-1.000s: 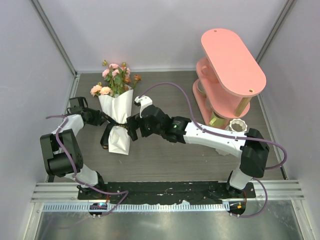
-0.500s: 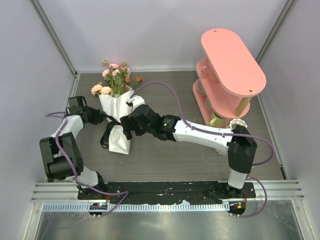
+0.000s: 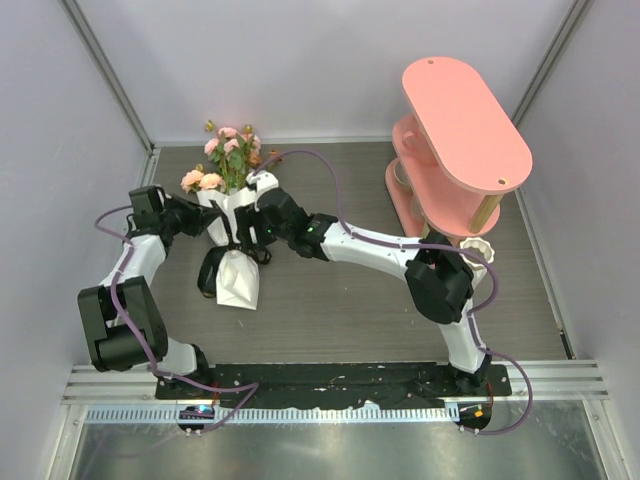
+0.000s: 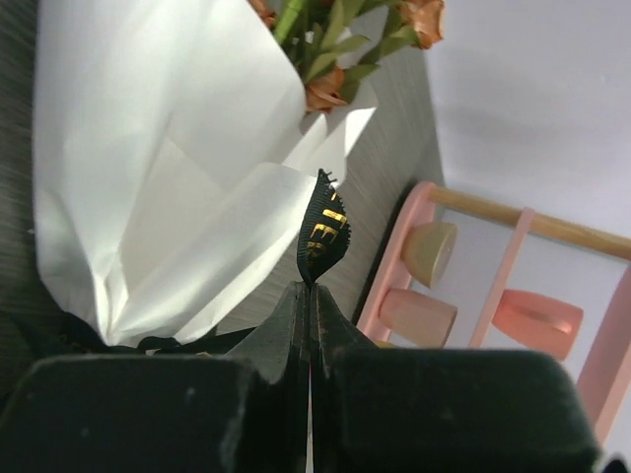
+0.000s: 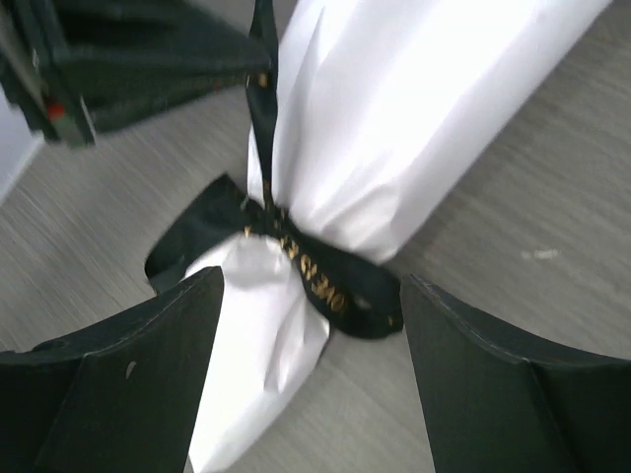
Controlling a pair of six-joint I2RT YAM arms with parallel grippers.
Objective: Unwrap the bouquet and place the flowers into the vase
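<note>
Pinching a tail of the black ribbon (image 4: 321,229) with our left gripper (image 4: 310,296), right gripper (image 5: 311,286) spread open short of the tied waist, we judge the bouquet (image 3: 238,280) near the far-left corner of the table (image 3: 340,320) light and crushable, best held at that waist.

You have a pink two-tier oval shelf (image 3: 465,120) standing at the far right of the dark wood-grain table (image 3: 340,310). Between its tiers you can see a beige cup (image 4: 429,251), a peach cup (image 4: 417,315) and a pink cup (image 4: 537,323), near a wooden post (image 4: 532,222).
</note>
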